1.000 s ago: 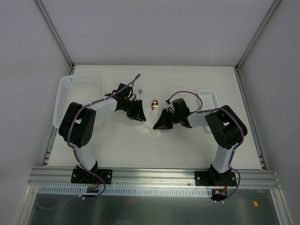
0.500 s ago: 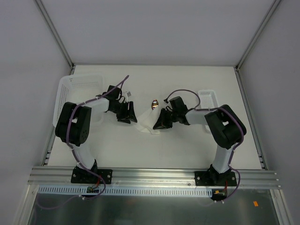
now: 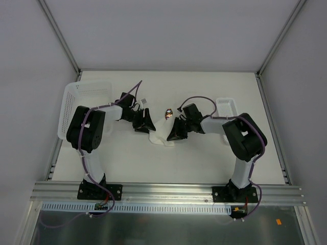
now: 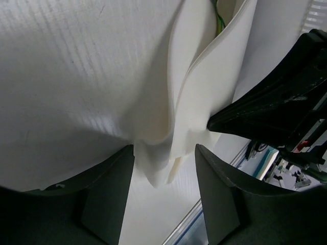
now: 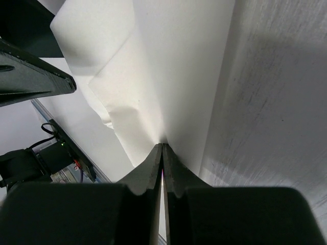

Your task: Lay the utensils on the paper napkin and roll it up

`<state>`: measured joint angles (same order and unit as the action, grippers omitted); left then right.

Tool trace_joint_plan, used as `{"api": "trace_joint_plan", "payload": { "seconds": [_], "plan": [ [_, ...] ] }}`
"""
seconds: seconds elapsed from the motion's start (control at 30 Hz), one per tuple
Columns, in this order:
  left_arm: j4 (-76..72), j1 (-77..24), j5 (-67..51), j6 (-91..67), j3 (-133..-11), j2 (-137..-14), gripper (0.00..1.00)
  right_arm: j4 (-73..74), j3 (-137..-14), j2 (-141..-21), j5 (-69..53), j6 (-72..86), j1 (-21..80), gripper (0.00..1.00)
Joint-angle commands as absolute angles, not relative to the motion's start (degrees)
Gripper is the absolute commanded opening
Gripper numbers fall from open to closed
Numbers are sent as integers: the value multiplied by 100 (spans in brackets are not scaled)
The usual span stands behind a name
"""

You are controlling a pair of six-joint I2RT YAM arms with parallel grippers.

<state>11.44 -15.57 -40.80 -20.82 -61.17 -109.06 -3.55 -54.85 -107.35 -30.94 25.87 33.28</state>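
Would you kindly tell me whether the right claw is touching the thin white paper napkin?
Touching. The right wrist view shows the right claw shut, with its fingertips pinching a raised fold of the thin white paper napkin.

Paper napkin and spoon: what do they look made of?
Paper napkin: thin, matte white paper by the look. It holds soft folds and a crumpled corner, and the left wrist view shows layered sheet edges. Spoon: from above only its bowl shows, as a small bright gold glint. That suggests polished metal, but it is too small to be sure.
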Motion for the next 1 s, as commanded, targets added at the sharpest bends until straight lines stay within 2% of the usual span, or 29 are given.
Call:
{"api": "trace_joint_plan", "payload": {
  "seconds": [0.0,0.27,0.53,0.7,0.77,0.9,0.97],
  "plan": [
    [985,-1740,-3787,-2127,-5968,-11320,53,325,-5423,-11092,-2443,2294,3375,6],
    [290,-2021,-4280,-2592,-5941,-11268,51,387,-5449,-11171,-2408,2259,3375,4],
    [26,-2136,-4465,-2935,-5783,-11040,41,413,-5493,-11215,-2391,2233,3375,4],
    [-141,-2127,-4421,-2979,-5599,-10724,39,457,-5528,-11224,-2399,2197,3375,3],
    [-141,-2127,-4447,-2936,-5538,-10635,41,466,-5537,-11215,-2391,2197,3375,3],
    [-141,-2109,-4544,-2804,-5633,-10582,53,466,-5520,-11224,-2399,2188,3375,3],
    [-141,-2101,-4544,-2716,-5782,-10669,54,457,-5502,-11215,-2408,2171,3375,3]
  ]
}}
